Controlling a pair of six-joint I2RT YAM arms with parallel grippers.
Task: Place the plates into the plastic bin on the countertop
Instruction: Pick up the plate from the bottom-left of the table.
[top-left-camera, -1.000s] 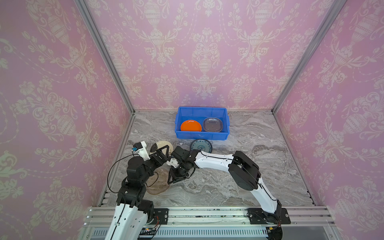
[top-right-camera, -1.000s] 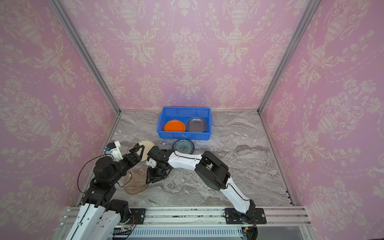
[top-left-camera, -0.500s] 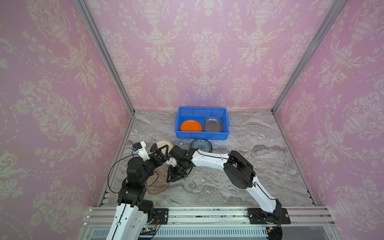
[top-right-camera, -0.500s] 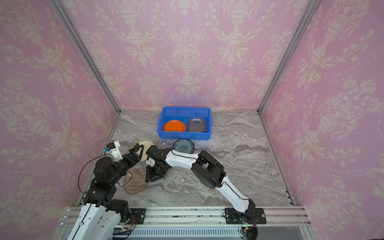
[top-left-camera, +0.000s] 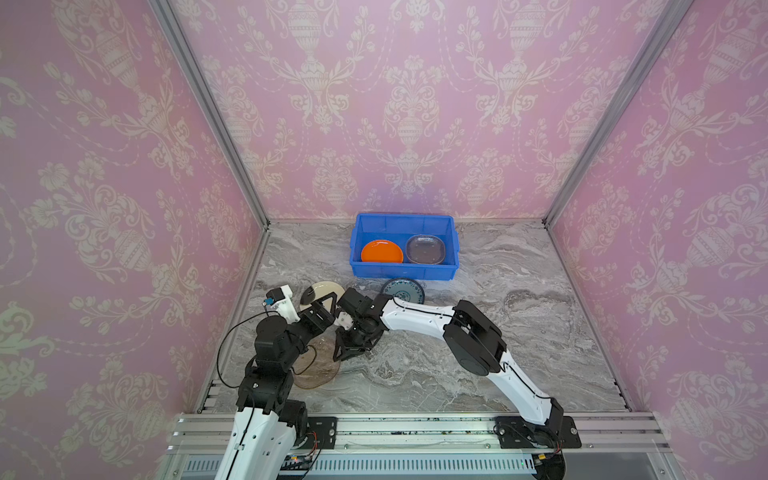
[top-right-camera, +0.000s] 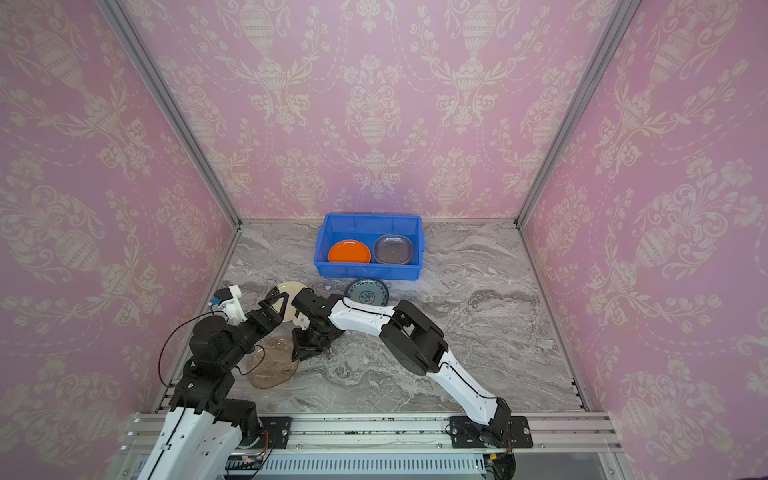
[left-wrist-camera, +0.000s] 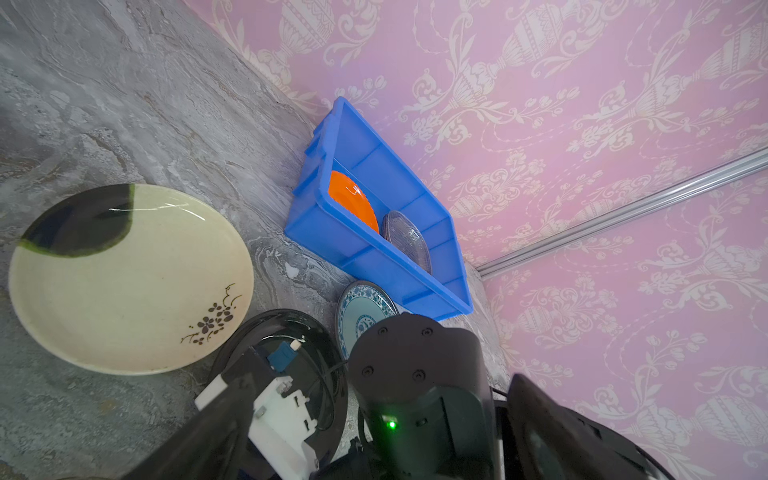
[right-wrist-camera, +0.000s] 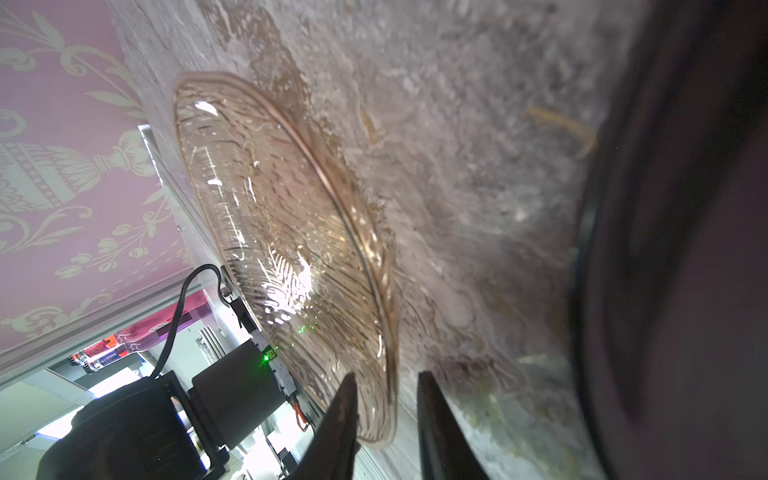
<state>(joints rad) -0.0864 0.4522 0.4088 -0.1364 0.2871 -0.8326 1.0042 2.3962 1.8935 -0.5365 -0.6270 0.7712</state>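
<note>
Nearly closed, the right tool (right-wrist-camera: 386, 376) has its two dark fingers (right-wrist-camera: 343, 415) set either side of the rim of a brownish see-through plate (right-wrist-camera: 270, 232). A thin gap shows between the rim and one finger, so it isn't clamped. That plate lies on the worktop (top-left-camera: 498, 332) toward the front left corner, partly under the left arm (top-left-camera: 276, 345). The left tool (top-left-camera: 328, 307) hangs spread wide, holding nothing, over the edge of a cream plate (left-wrist-camera: 124, 278) with a dark patch and a flower sprig. Just beside that one, a black plate (left-wrist-camera: 291, 328) lies mostly hidden beneath the right arm (top-left-camera: 415, 318). A teal-patterned plate (top-left-camera: 402, 290) sits on the worktop just in front of the blue bin (top-left-camera: 403, 272). Inside the bin, an orange plate (top-left-camera: 381, 252) and a clear plate (top-left-camera: 424, 249) lie side by side.
</note>
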